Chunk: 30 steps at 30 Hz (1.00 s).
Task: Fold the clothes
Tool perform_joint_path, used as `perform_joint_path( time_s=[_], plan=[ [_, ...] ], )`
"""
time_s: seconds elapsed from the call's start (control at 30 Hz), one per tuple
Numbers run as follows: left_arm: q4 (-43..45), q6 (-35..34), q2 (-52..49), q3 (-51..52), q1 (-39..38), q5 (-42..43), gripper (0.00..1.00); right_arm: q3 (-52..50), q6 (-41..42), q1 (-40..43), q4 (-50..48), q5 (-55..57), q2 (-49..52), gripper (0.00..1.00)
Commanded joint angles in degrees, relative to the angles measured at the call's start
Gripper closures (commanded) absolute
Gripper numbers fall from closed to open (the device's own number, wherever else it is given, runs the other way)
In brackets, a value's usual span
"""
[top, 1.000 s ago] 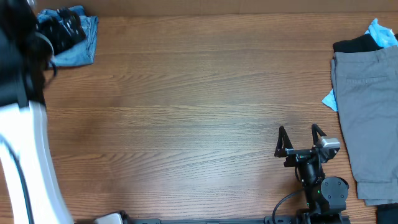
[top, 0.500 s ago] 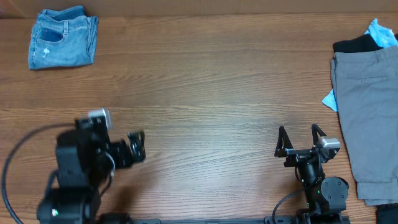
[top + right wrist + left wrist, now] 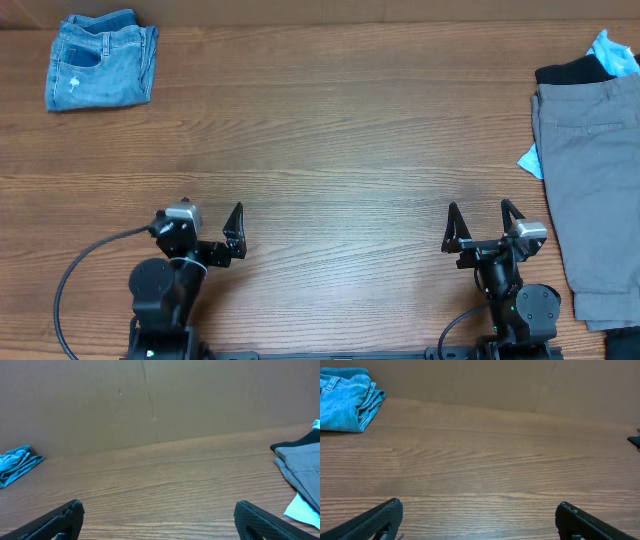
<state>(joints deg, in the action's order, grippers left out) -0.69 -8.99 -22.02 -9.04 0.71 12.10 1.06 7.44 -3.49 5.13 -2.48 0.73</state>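
Folded light-blue denim jeans (image 3: 100,60) lie at the table's far left corner, also seen in the left wrist view as jeans (image 3: 345,402) and far off in the right wrist view (image 3: 17,462). Grey shorts (image 3: 590,200) lie spread at the right edge, over a black garment (image 3: 575,72); the right wrist view shows the shorts (image 3: 300,467) and black garment (image 3: 300,440). My left gripper (image 3: 198,212) sits near the front edge, open and empty (image 3: 477,505). My right gripper (image 3: 480,208) is open and empty too (image 3: 157,505), left of the shorts.
A light-blue piece of cloth (image 3: 612,50) pokes out beside the black garment, and another corner (image 3: 530,158) shows under the shorts. A brown wall (image 3: 150,400) backs the wooden table (image 3: 330,150).
My left arm has swung from the far left corner by the jeans down to the front edge. The jeans stay folded there. The right arm has not moved.
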Motion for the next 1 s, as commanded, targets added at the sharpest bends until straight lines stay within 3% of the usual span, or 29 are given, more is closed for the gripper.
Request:
perform_joint_path(
  time_s=[0.0, 0.1, 0.27, 0.47, 0.97],
  plan=[
    [7.15, 1.29, 4.35, 5.29, -0.35, 0.90, 0.00, -0.59, -0.20, -0.35, -0.35, 0.74, -0.57, 0.00],
    [10.58, 1.31, 8.13, 8.61, -0.35, 0.81, 0.00, -0.59, -0.20, -0.35, -0.35, 0.74, -0.57, 0.00],
    [7.26, 1.36, 14.36, 8.76, -0.33, -2.56, 0.00, -0.59, -0.20, -0.35, -0.35, 0.74, -0.57, 0.00],
    [-3.41, 1.62, 21.35, 8.79, -0.33, -8.33, 0.00, -0.59, -0.20, -0.35, -0.35, 0.74, -0.57, 0.00],
    [-3.39, 1.73, 21.77, 8.79, -0.33, -8.22, 0.00, -0.59, -0.20, -0.35, -0.35, 0.74, -0.57, 0.00]
  ],
)
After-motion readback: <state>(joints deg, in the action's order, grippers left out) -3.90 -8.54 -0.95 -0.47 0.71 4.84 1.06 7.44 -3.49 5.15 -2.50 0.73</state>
